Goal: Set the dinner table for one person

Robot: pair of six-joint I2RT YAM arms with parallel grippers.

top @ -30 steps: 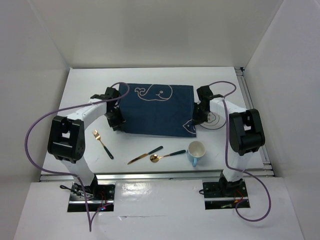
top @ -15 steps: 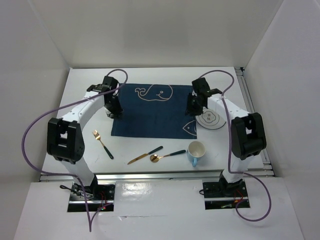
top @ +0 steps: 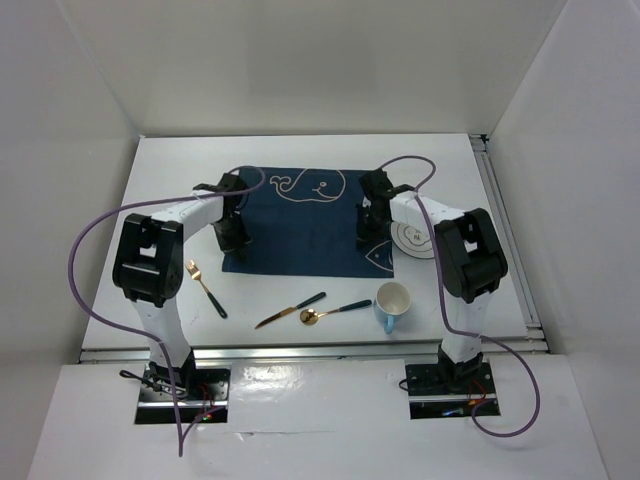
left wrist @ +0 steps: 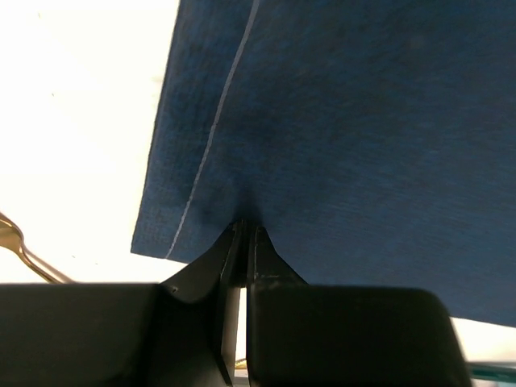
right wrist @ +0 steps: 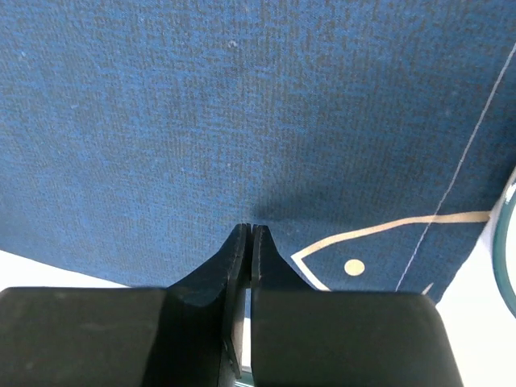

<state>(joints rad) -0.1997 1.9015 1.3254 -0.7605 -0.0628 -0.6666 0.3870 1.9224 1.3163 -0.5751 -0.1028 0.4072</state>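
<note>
The navy whale-print placemat [top: 305, 215] lies flat on the white dinner table [top: 170, 180]. My left gripper [top: 237, 237] is shut, its tips down on the mat's left side near the front edge [left wrist: 244, 226]. My right gripper [top: 368, 233] is shut, its tips down on the mat's right side beside the fish print [right wrist: 251, 227]. No cloth shows between either pair of jaws. A white plate [top: 417, 238] sits just right of the mat. A gold fork [top: 205, 287], knife [top: 290, 311], spoon [top: 335, 311] and a blue mug [top: 392, 303] lie in front of the mat.
Aluminium rails run along the table's right edge [top: 503, 230] and near edge [top: 300, 350]. White walls enclose the back and sides. The fork's gold end shows at the left of the left wrist view [left wrist: 16, 246]. The plate rim shows in the right wrist view [right wrist: 509, 266].
Both grippers went from the mat's front corners toward its far side, then came back and inward. The right one is now further left on the mat. The mat itself has hardly shifted.
</note>
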